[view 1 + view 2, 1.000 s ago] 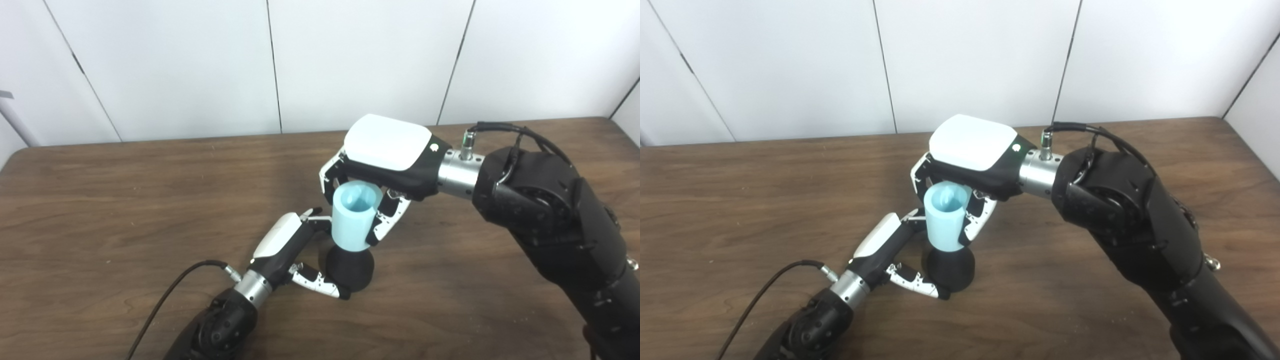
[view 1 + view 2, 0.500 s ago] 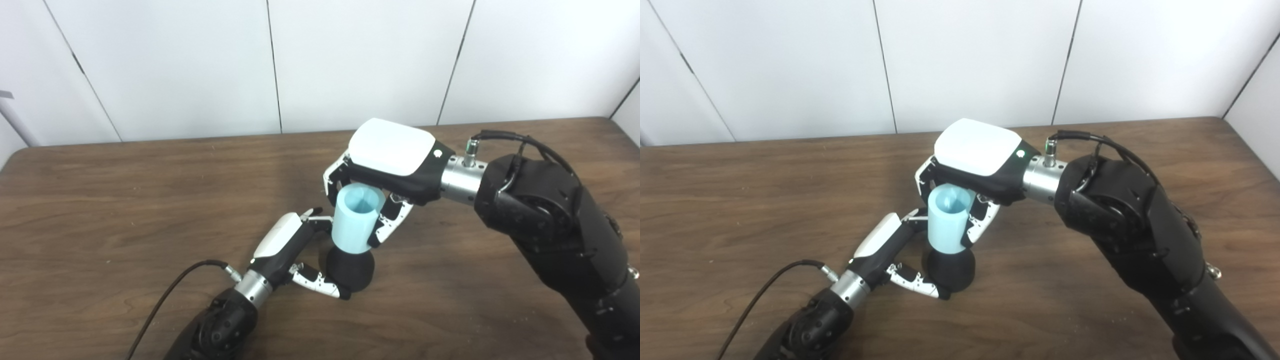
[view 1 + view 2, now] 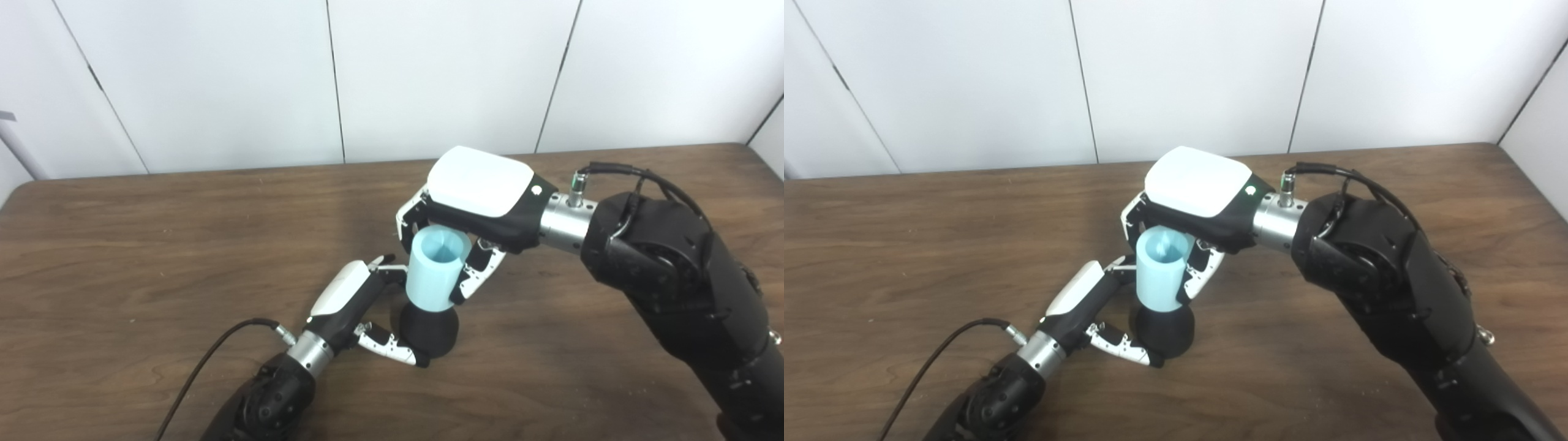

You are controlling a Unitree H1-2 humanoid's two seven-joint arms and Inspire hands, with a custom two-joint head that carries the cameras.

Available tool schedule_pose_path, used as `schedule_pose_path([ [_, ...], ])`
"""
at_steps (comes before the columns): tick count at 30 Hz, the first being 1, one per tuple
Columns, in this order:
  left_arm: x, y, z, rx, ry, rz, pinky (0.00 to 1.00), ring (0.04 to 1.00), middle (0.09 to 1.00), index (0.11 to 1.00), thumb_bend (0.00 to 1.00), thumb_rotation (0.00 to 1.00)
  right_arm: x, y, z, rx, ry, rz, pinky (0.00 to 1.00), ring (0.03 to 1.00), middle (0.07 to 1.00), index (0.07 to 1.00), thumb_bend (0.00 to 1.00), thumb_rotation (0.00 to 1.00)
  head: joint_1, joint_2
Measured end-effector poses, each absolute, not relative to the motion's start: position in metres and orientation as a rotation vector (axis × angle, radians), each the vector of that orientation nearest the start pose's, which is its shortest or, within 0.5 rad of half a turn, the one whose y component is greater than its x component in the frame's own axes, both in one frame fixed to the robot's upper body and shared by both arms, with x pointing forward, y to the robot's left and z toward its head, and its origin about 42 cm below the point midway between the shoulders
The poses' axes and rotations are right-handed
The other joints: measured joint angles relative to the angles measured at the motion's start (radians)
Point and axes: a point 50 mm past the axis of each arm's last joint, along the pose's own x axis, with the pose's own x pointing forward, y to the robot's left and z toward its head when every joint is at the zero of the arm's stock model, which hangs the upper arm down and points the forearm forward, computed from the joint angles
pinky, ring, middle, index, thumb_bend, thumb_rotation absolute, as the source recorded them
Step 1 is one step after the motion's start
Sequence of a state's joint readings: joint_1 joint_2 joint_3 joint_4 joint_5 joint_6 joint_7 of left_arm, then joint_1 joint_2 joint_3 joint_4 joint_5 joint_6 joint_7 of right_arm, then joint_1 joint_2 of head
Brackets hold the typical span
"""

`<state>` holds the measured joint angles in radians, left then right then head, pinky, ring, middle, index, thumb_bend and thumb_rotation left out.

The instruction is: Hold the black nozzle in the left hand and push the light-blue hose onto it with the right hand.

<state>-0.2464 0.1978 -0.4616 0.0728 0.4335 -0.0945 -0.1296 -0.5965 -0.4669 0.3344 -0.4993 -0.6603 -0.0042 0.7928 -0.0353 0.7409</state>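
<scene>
- Light-blue hose [image 3: 433, 272] upright, seated over black nozzle [image 3: 429, 331] on wooden table [image 3: 122, 257].
- Right hand [image 3: 471, 205] above, fingers [image 3: 474, 275] wrapped round hose.
- Left hand [image 3: 358, 306] low, thumb and fingers curled round nozzle base.

The light-blue hose [image 3: 433, 269] stands upright, open end up (a short, hollow tube). Its lower end sits on the black nozzle [image 3: 430, 331], a rounded base.

A lab-like room: bare white wall panels [image 3: 441, 73] behind a plain wooden table [image 3: 122, 245].
</scene>
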Motion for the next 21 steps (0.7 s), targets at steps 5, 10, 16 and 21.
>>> schedule_pose_path([
  [5, 0.3271, 0.1302, 0.1277, 0.694, -0.276, -0.615, 0.97, 0.750, 0.498, 0.482, 0.52, 0.00, 0.3318, -0.1688, 0.3446, -1.464, -0.680, 0.757, 0.14, 0.225, 0.512, 0.468, 0.53, 0.00, 0.002, 0.002],
  [10, 0.3270, 0.1301, 0.1283, 0.695, -0.274, -0.615, 0.97, 0.750, 0.498, 0.482, 0.52, 0.00, 0.3313, -0.1684, 0.3447, -1.465, -0.681, 0.759, 0.14, 0.236, 0.529, 0.459, 0.52, 0.00, 0.002, 0.003],
  [16, 0.3270, 0.1302, 0.1283, 0.695, -0.274, -0.615, 0.97, 0.753, 0.498, 0.482, 0.52, 0.00, 0.3313, -0.1660, 0.3455, -1.473, -0.685, 0.771, 0.15, 0.250, 0.513, 0.468, 0.53, 0.00, 0.002, 0.005],
  [21, 0.3270, 0.1301, 0.1283, 0.695, -0.274, -0.615, 0.97, 0.753, 0.498, 0.482, 0.52, 0.00, 0.3313, -0.1656, 0.3457, -1.475, -0.684, 0.775, 0.15, 0.247, 0.508, 0.472, 0.53, 0.00, 0.003, 0.006],
])
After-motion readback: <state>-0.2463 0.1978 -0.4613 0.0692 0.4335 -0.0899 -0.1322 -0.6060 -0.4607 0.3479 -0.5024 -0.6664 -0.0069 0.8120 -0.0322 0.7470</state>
